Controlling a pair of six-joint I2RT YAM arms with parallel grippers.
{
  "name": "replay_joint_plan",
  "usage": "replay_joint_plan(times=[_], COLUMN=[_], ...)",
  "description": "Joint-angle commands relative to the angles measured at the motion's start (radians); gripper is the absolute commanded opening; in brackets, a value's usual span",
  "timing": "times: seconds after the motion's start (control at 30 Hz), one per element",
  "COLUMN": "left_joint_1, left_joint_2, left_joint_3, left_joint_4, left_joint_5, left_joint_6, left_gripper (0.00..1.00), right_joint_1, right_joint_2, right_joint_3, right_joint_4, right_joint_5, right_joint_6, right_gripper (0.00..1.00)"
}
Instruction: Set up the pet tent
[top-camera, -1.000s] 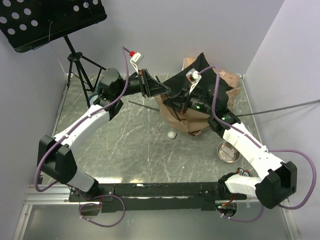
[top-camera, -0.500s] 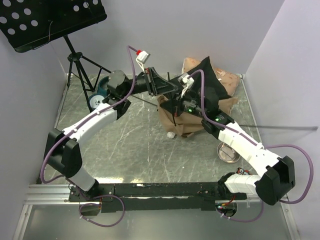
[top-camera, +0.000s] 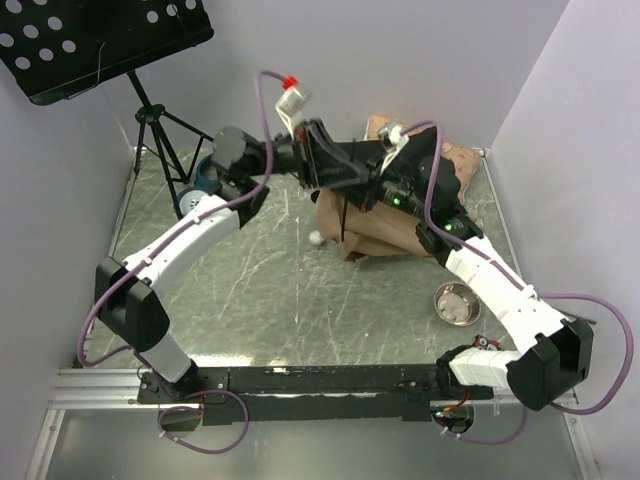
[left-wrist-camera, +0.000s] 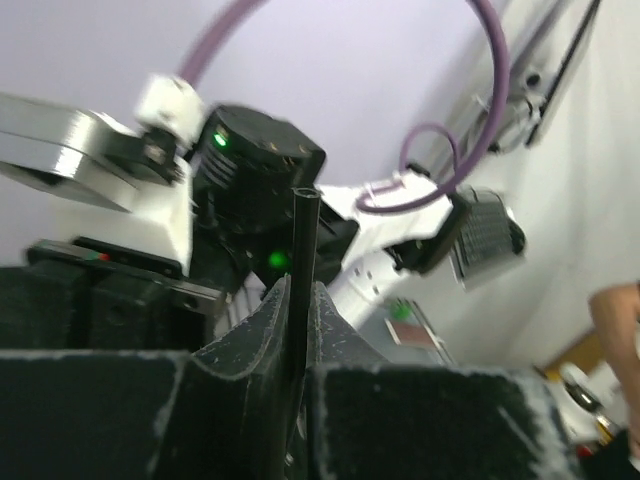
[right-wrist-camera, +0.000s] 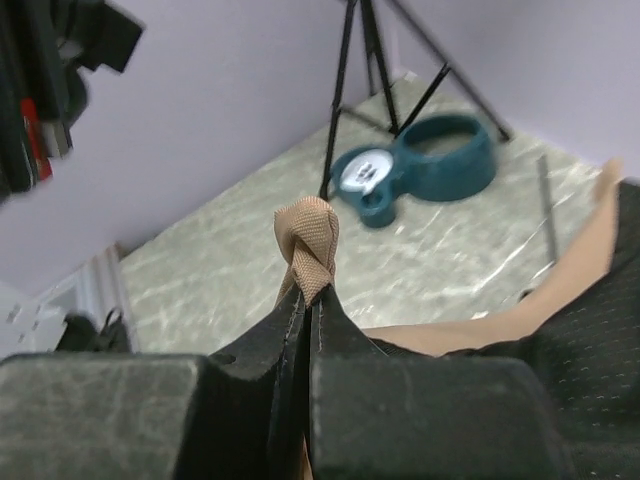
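The pet tent (top-camera: 375, 228) lies crumpled at the back of the table, tan fabric with its black base panel (top-camera: 425, 160) raised on top. My left gripper (top-camera: 352, 176) is held above the tent's left side. In the left wrist view it (left-wrist-camera: 297, 300) is shut on a thin black pole (left-wrist-camera: 302, 240) that sticks up between the fingers. My right gripper (top-camera: 385, 190) meets it from the right. In the right wrist view it (right-wrist-camera: 308, 300) is shut on a tan webbing loop (right-wrist-camera: 308, 240) of the tent. A white pom-pom (top-camera: 317, 238) hangs at the tent's left edge.
A pinkish cushion (top-camera: 458, 158) lies behind the tent. A blue double pet bowl (top-camera: 200, 182) (right-wrist-camera: 440, 160) stands at the back left by the legs of a music-stand tripod (top-camera: 160, 135). A metal bowl (top-camera: 457, 303) sits at the front right. Walls close in on three sides.
Both grippers have moved up a little, still close together over the tent. The tent and pom-pom shifted back and left. The long pole reaching right is out of sight.
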Motion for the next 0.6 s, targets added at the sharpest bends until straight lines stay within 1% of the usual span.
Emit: replay_joint_plan(times=[0.0, 0.1, 0.23, 0.37, 0.5, 0.57], left_joint_1=[-0.049, -0.045, -0.048, -0.040, -0.040, -0.033], left_joint_2=[0.035, 0.017, 0.010, 0.007, 0.004, 0.006], left_joint_3=[-0.170, -0.277, -0.333, -0.368, -0.348, -0.366], left_joint_4=[0.045, 0.025, -0.056, -0.064, -0.261, -0.253], left_joint_5=[0.159, 0.201, 0.221, 0.216, 0.204, 0.204], left_joint_6=[-0.108, -0.087, -0.033, -0.035, 0.092, 0.071], left_gripper=[0.01, 0.01, 0.01, 0.01, 0.01, 0.01], right_joint_1=[-0.008, -0.077, -0.150, -0.161, -0.173, -0.181], right_joint_2=[-0.051, -0.063, -0.069, -0.085, -0.089, -0.094], right_joint_3=[-0.119, -0.173, -0.199, -0.231, -0.251, -0.259], right_joint_4=[0.178, 0.253, 0.356, 0.460, 0.538, 0.563], right_joint_5=[-0.030, -0.054, -0.106, -0.132, -0.146, -0.139], right_joint_6=[0.039, 0.143, 0.267, 0.355, 0.445, 0.477], right_gripper=[0.00, 0.00, 0.00, 0.00, 0.00, 0.00])
